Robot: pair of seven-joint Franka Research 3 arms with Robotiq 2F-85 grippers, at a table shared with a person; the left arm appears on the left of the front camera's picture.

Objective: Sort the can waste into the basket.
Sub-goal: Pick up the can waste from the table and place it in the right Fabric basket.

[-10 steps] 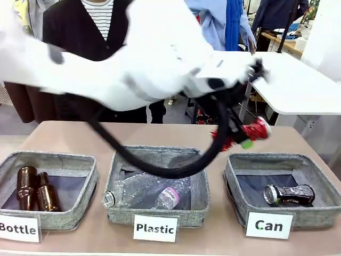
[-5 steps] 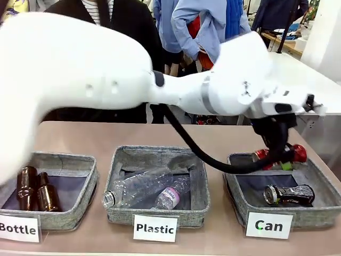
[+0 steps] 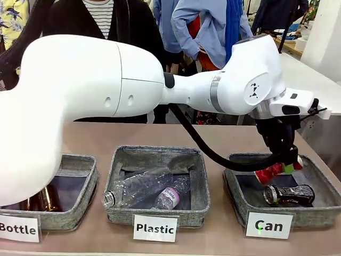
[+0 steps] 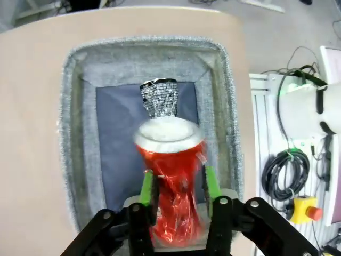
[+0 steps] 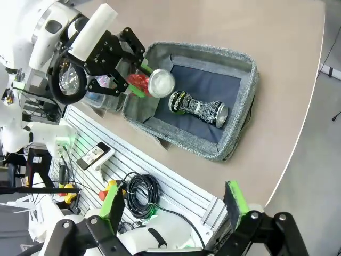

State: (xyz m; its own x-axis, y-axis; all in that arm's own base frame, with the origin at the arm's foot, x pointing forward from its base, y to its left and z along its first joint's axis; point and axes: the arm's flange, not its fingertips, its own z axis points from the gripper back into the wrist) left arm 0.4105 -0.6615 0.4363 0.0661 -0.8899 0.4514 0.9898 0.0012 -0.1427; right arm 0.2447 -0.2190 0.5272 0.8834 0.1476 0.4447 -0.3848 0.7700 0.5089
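Red can first: found low over the far edge of the basket signed "Can", silver end toward the basket floor, body smeared with motion in the left wrist view. Found it between the green pads of the left gripper; saw those pads spread off either side of its narrow waist, no longer pinching. Spotted the black can lying on its side on the dark lining, just beneath and apart. Noted the right gripper well off to the side above the table's edge, fingers wide and holding nothing. Further left, logged clear bottles in the "Plastic" basket and brown bottles in the "Bottle" basket.
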